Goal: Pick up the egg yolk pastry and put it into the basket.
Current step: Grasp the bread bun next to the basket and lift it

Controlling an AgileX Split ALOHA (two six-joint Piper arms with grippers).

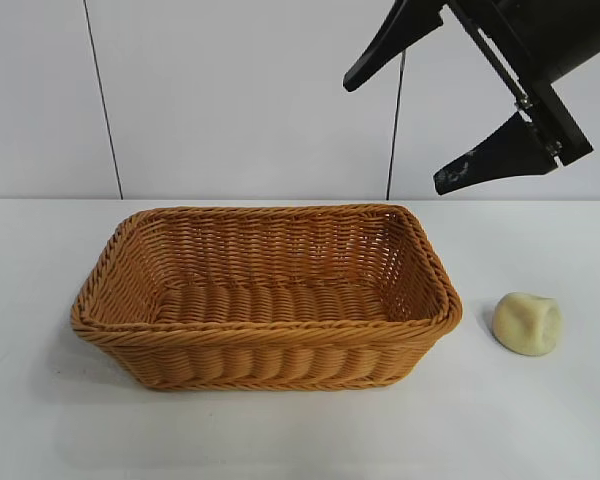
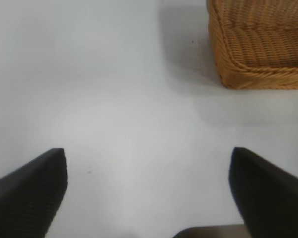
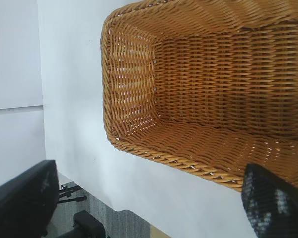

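Item: small pale yellow, rounded, dented egg yolk pastry [image 1: 527, 323] of matte dough-like look. It is lying on the white worktop [image 1: 280, 430], just beside the basket's right end as the exterior view shows it, apart from the rim and untouched.

Item: large rectangular orange-brown woven wicker basket [image 1: 265, 300], sloping sides, braided rim. It is sitting upright with nothing inside, so the task is not yet begun in effect.

Item: right tool [image 1: 410, 105], black, two fingers spread wide and pinching nothing. It is hanging high above the basket's right end, tilted downward, with its wrist view looking into the basket's hollow rather than at the pastry.

Item: left tool [image 2: 149, 191], black, fingers spread wide and holding nothing. It is hovering over bare worktop off the basket's near left corner, out of the exterior view.

Step in hand, as judged: the reach for the pastry, most likely by the right tool, being the nearer.

Handling notes: the tool should be coming down beside the basket's right end, clear of the braided rim, with its fingers straddling the pastry at its widest part. The lump looks soft, so the closing should be gentle. The lift should be clearing the rim fully before crossing over the basket.
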